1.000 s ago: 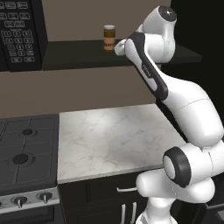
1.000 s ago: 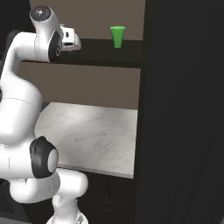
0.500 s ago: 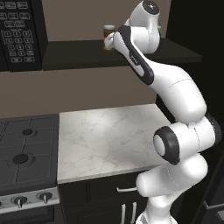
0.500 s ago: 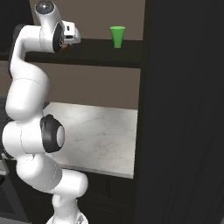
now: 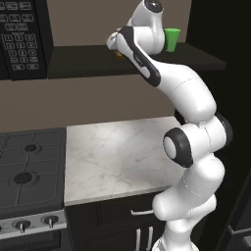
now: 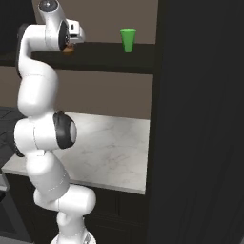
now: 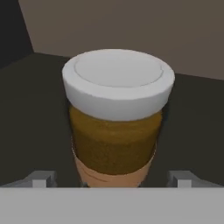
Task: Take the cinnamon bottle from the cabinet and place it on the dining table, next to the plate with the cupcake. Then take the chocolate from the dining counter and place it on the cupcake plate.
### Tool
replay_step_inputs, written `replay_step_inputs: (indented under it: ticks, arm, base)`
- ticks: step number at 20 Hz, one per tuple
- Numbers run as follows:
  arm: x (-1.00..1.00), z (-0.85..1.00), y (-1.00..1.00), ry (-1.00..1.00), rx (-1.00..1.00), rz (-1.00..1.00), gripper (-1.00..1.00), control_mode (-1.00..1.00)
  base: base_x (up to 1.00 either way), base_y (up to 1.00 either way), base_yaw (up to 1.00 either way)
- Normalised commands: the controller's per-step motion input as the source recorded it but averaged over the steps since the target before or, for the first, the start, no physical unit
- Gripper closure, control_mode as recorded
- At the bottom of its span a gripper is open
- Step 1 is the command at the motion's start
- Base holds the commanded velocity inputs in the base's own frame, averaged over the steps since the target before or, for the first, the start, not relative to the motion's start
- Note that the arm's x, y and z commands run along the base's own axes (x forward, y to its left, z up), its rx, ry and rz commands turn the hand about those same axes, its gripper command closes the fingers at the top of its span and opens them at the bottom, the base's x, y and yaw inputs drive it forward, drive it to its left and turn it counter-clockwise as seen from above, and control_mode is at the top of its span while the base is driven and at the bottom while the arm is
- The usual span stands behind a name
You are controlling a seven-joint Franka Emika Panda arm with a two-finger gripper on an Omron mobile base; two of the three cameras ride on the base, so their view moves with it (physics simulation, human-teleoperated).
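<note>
Small amber-brown cinnamon jar with a pale lid and orange-tan label (image 7: pixel 116 118) stood upright on the long open shelf of the dark wall cabinet (image 5: pixel 88 61), about midway between its front and back edges and well left of the green cup (image 6: pixel 127 39) on the same shelf. Two-finger gripper (image 7: pixel 111 178) sat level with the jar, jaws spread wide, one grey fingertip (image 7: pixel 41 178) on each side of the jar's base, not closed on it. Below the shelf, marble kitchen worktop (image 5: pixel 117 152), with a black stovetop (image 5: pixel 29 171) at its left edge. Black microwave with keypad (image 5: pixel 22 39) stood at the shelf's left end.
</note>
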Motion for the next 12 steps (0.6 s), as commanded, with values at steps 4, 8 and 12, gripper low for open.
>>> replay_step_inputs:
  ticks: [4,8,12]
  arm:
    - [0.27,0.14,0.19,0.0,0.0,0.0,-1.0,-1.0]
    - [0.36,0.0,0.03,0.0,0.0,0.0,-1.0,-1.0]
    - [0.05,0.0,0.0,-0.08,0.0,0.0,-1.0,-1.0]
  base:
    - [0.0,0.0,0.0]
    - [0.0,0.0,0.0]
    - [0.0,0.0,0.0]
